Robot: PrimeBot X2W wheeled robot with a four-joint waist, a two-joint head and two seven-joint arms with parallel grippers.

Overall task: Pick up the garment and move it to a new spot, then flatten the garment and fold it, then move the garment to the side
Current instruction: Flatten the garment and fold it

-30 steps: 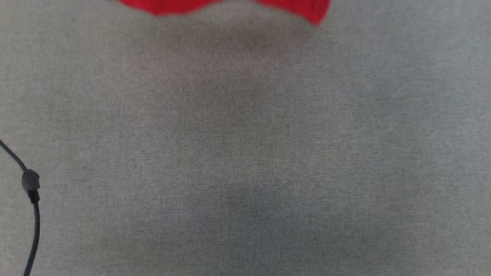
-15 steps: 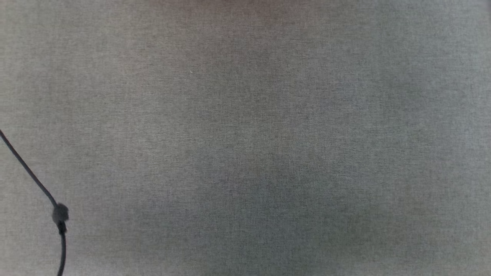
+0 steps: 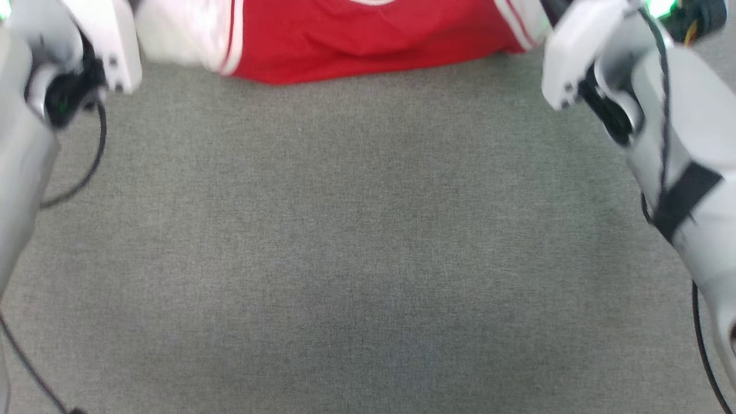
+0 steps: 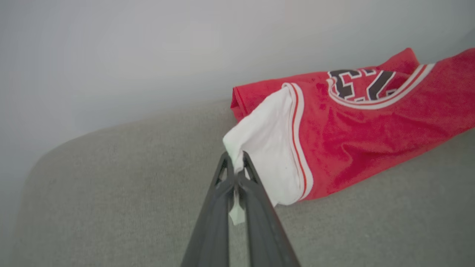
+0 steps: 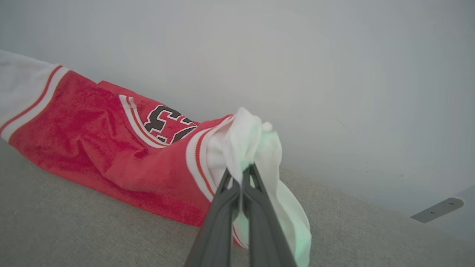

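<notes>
The garment is held up over the far edge of a grey cloth surface, close to a pale wall, bunched but drawn out sideways, its long axis running from the robot's left to its right. The head view cuts it off at the top, showing a red band with striped trim and white sleeve cloth at each end, flanked by two pale forearms and a dark cable.

The wrist views add what the head view lacks. The left gripper is clamped on the corner of one white sleeve end, a scrap of cloth poking out between the fingers. The right gripper is pinched tight on the other sleeve end, gathered into a wad.

Both wrist views catch black numerals outlined in white beneath curved stripe trim; they are folded over and only partly readable. The right wrist view also shows a small metal bracket on the wall.
</notes>
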